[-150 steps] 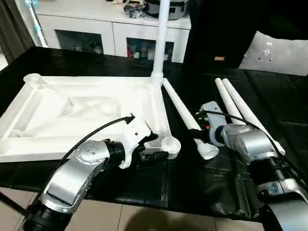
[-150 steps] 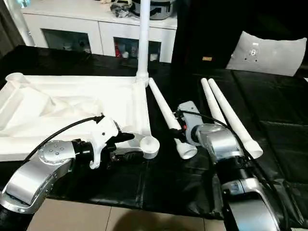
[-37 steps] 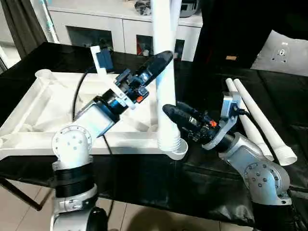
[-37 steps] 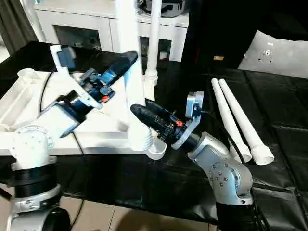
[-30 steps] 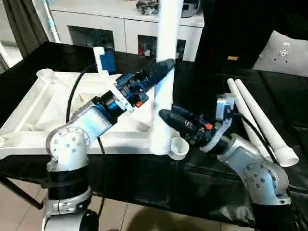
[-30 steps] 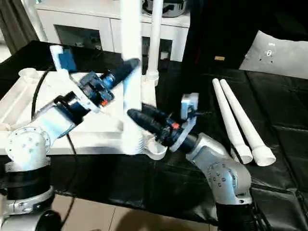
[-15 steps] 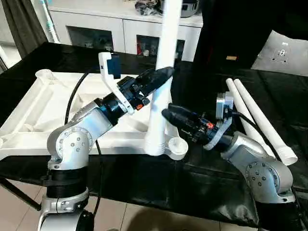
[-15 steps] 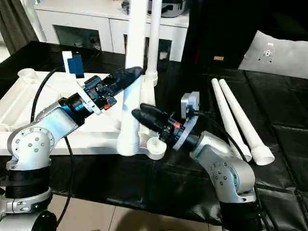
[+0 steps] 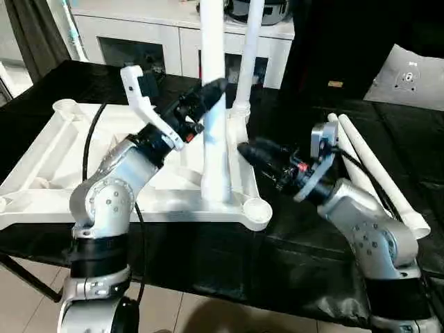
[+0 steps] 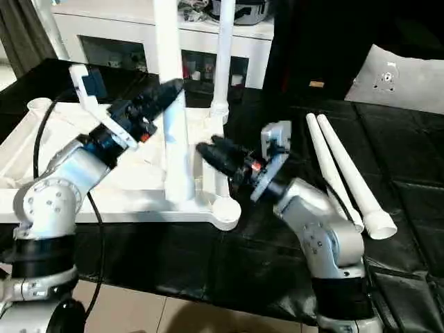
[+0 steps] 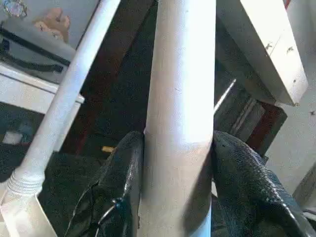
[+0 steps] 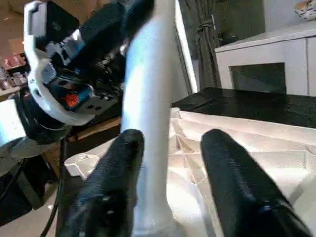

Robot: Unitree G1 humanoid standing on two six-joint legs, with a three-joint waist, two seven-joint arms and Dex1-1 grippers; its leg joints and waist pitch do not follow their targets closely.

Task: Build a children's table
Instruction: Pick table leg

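Since a second ago we have carried the leg (image 9: pixel 213 104) left of the near-right corner socket (image 9: pixel 256 207), so it is not seated. Our left gripper (image 11: pixel 173 197) clamps it upright; our right gripper (image 12: pixel 170 163) stands open beside it.

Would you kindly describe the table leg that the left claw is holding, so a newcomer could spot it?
Start at the upturned white table top on the black surface. Near its front right corner socket, one white leg stands upright in the left claw, unlike the far leg already seated and the two lying flat.
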